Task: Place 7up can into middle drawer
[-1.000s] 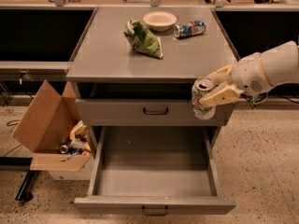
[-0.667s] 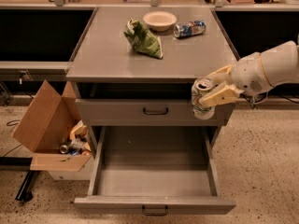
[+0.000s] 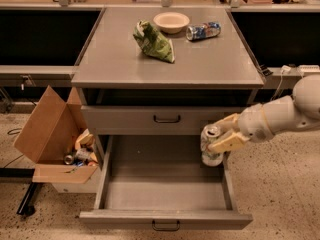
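I see the claw (image 3: 215, 138) at the right side of the cabinet, reaching in from the right on the white arm (image 3: 280, 116). Its two tan fingers (image 3: 226, 140) are clamped on the 7up can (image 3: 211, 146), one finger on the far side and one on the near side.

Can orientation: upright, long axis vertical, pull-tab end pointing up, base pointing down.

Can position: over the far right corner of the middle drawer (image 3: 165, 189), just beside the drawer's right wall. The can top sits level with the lower edge of the upper drawer front (image 3: 130, 120). I cannot tell whether the base touches the drawer floor.

The middle drawer is pulled out toward the near side. Its black loop handle (image 3: 165, 226) is on the near panel. The upper drawer front is closed.

On the surface (image 3: 110, 64):
- A green crisp bag (image 3: 154, 42) lies left of centre.
- A pale bowl (image 3: 171, 21) sits at the far edge.
- A blue-and-silver can (image 3: 203, 31) lies on its side just right of the bowl.

An open cardboard box (image 3: 47, 129) holding rubbish stands on the speckled floor, left of the cabinet.
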